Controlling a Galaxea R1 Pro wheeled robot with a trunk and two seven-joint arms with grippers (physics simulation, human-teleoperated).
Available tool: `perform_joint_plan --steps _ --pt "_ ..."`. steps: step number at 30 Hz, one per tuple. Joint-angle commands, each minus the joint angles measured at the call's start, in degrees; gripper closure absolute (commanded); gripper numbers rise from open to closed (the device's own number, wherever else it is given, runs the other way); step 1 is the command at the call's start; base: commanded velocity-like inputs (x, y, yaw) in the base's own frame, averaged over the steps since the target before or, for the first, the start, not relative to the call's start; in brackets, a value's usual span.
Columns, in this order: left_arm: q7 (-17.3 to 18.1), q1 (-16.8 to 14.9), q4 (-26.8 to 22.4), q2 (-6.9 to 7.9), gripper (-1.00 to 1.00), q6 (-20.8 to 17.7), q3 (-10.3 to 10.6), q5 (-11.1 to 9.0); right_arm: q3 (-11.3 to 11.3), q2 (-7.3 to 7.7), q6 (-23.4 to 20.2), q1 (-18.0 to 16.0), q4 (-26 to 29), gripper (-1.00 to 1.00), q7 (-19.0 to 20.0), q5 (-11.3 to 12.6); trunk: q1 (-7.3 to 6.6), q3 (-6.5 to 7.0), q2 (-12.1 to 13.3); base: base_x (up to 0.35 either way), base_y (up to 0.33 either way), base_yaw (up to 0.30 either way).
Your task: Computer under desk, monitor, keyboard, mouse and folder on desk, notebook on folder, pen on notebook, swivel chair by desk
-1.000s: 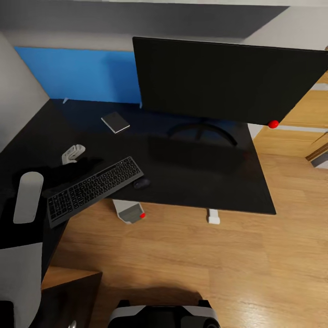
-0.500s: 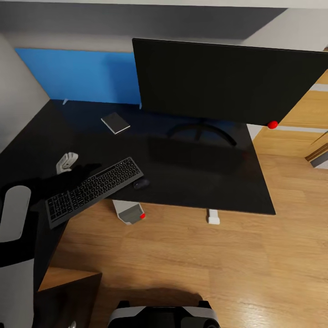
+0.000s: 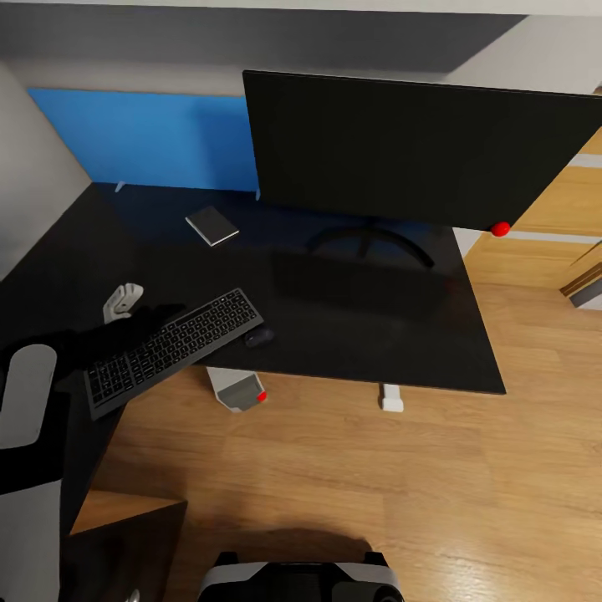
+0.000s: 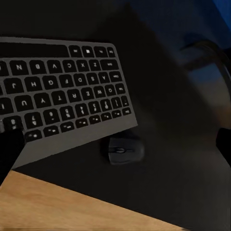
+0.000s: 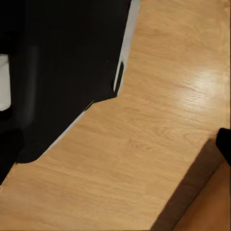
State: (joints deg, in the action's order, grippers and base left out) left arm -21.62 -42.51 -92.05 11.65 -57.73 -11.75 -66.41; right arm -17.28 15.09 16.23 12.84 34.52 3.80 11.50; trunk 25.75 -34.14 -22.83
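head view monitor [image 3: 401, 150], notebook [image 3: 211, 225], left wrist view mouse [image 4: 125, 151] beside keyboard [image 4: 62, 96]

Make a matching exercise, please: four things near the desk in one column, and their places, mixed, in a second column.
1. monitor
2. computer
3. mouse
4. notebook

A. under the desk, on the floor
B. beside the keyboard, near the desk's front edge
C. near the blue back panel
D. standing at the back of the desk

Pairs: 1-D, 2-A, 3-B, 4-C

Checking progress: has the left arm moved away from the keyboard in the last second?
No. The left gripper moved over the keyboard's back edge; the keyboard barely shifted.
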Motion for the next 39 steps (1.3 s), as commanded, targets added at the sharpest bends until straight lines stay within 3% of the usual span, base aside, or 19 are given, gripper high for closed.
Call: perform_joint_plan --steps 1,2,4,11,16,19,22,31,39 --pt "-0.5 0.2 -0.1 0.01 -1.00 -0.2 -0.1 -0.6 1.1 0.03 0.4 -0.4 0.8 -1.00 0.1 1.2 0.03 -0.07 -0.1 0.000 0.000 0.000" --pt "-0.4 0.6 -0.1 0.02 -1.00 -0.2 -0.1 -0.6 3.0 0.00 0.7 -0.9 2.2 -1.00 0.1 2.0 0.03 -0.07 -0.1 -0.013 -0.008 0.000" --pt "-0.3 1.1 -0.1 0.06 -1.00 -0.2 -0.2 -0.6 4.8 -0.03 0.7 -1.3 4.8 -1.00 0.0 2.8 0.03 -0.07 -0.1 -0.084 -0.056 0.000" --pt "-0.3 1.5 -0.1 0.05 -1.00 -0.2 -0.1 -0.6 6.5 -0.06 0.2 -1.4 11.3 -1.00 0.0 3.7 0.03 0.13 -0.1 -0.170 -0.094 0.000" --pt "-0.2 1.4 -0.1 -0.04 -1.00 -0.2 -0.1 -0.7 6.9 -0.03 -6.8 -1.4 16.3 -1.00 0.0 3.9 0.03 0.54 -0.1 -0.037 -0.017 0.000" --pt "-0.2 1.2 -0.1 -0.29 -1.00 -0.2 -0.1 -0.7 7.2 0.05 -13.4 -1.7 21.0 -1.00 0.0 3.9 0.03 0.82 -0.1 -0.011 -0.005 -0.031" --pt "-0.2 1.2 -0.1 -0.49 -1.00 -0.2 -0.1 -0.7 8.7 -0.01 -17.8 -1.7 25.8 -1.00 0.0 3.9 0.03 1.10 -0.1 -0.005 -0.002 -0.073" --pt "-0.1 1.8 -0.1 -0.76 -1.00 -0.2 0.2 -1.2 11.0 -0.06 -22.7 -1.7 35.1 -1.00 -0.1 3.5 0.03 1.95 -0.1 -0.001 -0.001 -0.113" --pt "-0.1 2.3 -0.1 -0.85 -1.00 -0.1 0.5 -1.5 10.9 -0.50 -33.4 -1.9 44.6 -1.00 -0.6 3.5 0.03 2.71 -0.1 0.000 0.000 -0.128"
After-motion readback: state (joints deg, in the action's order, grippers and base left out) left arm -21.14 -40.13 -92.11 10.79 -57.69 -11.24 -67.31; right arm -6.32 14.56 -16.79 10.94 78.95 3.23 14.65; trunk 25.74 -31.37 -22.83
